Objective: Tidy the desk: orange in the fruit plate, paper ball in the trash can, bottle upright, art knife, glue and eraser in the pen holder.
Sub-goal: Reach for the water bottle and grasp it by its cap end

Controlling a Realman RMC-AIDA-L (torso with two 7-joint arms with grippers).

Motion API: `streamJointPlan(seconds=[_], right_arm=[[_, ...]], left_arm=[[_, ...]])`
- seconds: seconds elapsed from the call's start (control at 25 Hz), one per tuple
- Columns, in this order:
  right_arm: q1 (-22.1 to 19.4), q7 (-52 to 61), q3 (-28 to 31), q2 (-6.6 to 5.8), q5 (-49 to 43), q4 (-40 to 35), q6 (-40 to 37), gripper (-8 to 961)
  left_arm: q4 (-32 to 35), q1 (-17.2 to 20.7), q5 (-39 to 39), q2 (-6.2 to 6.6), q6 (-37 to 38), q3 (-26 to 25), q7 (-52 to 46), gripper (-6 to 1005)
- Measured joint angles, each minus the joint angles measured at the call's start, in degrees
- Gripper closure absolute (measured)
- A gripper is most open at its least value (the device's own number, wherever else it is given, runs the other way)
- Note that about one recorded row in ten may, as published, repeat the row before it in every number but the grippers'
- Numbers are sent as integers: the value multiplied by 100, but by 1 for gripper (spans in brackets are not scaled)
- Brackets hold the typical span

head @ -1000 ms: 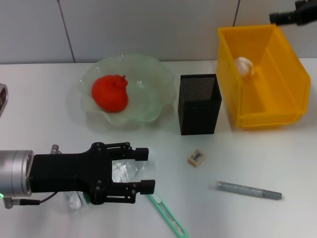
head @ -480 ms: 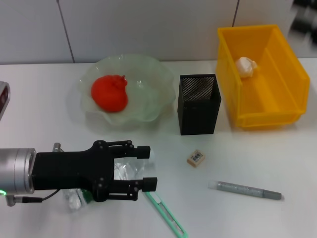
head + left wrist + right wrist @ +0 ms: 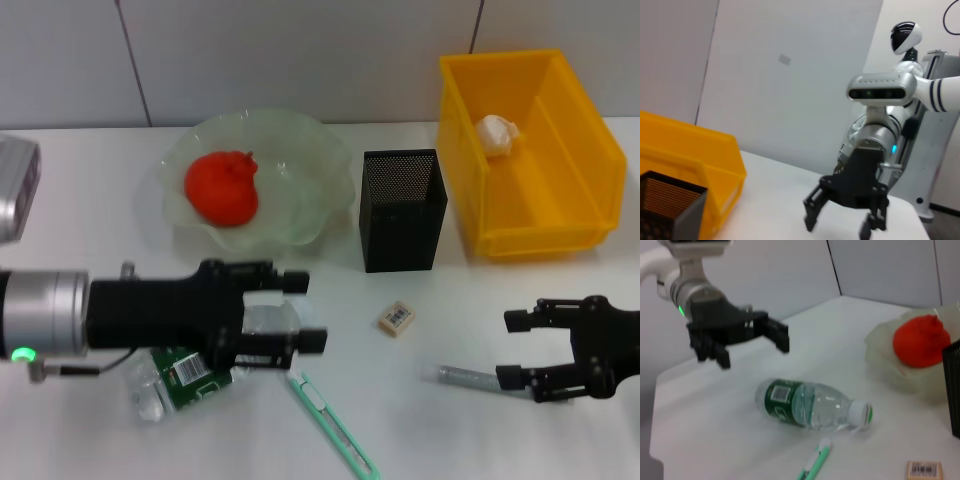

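Observation:
A clear bottle (image 3: 190, 374) with a green label lies on its side at the front left, also seen as the bottle (image 3: 810, 405) in the right wrist view. My left gripper (image 3: 305, 311) hovers open over its cap end. My right gripper (image 3: 510, 349) is open at the front right, over the end of a grey stick (image 3: 465, 378), seemingly the glue. The green art knife (image 3: 335, 425) lies at the front centre. A small eraser (image 3: 396, 318) rests before the black mesh pen holder (image 3: 402, 208). The orange (image 3: 222, 188) sits in the glass fruit plate (image 3: 310, 170). The paper ball (image 3: 497, 133) is in the yellow bin (image 3: 560, 230).
The pen holder stands between the plate and the yellow bin. A grey device (image 3: 15, 185) sits at the far left edge. The left wrist view shows the right gripper (image 3: 845, 220) farther off above the white table.
My right arm came down from the back right to the front right, over the grey stick. My left gripper shifted back over the bottle, uncovering its green label.

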Motion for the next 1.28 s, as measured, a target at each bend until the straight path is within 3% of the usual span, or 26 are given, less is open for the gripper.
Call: streamJointPlan(seconds=[0.2,0.24,0.4,0.44,0.48,0.52,0.68,0.8,1.28], right_arm=[[-32,-193,19,74,-134,46,107,126],[-33,-200,10,92,-166,48,128,126],[-33,-203,-2,119,-243,19,151,126],[-36,-204,-2,118,-257,17,151,126],[-37,-214,-3,111,-278,16,152,126],[-37,-245,-3,105,-298,14,152,126],[-22,-275,2,94,-319,13,153,126],[-6,-295,1,89,-331,6,152,127],[5,-360,47,77,-335,-5,150,127]], left_arm=[[412,-390,571,-34,-318,-77,-681,234],[667,-575,1034,-97,-436,-144,-1090,234],[992,-747,1569,-172,-498,-184,-1566,234],[1573,-969,2363,-303,-526,-188,-2348,234],[1573,-969,2363,-303,-526,-188,-2348,234],[2173,-1292,3372,-424,-530,-67,-3352,234],[2219,-1491,3673,-436,-536,53,-3789,240],[2193,-1899,4393,-458,-731,572,-4829,240],[1883,-2099,4888,-486,-1212,1333,-5431,241]])
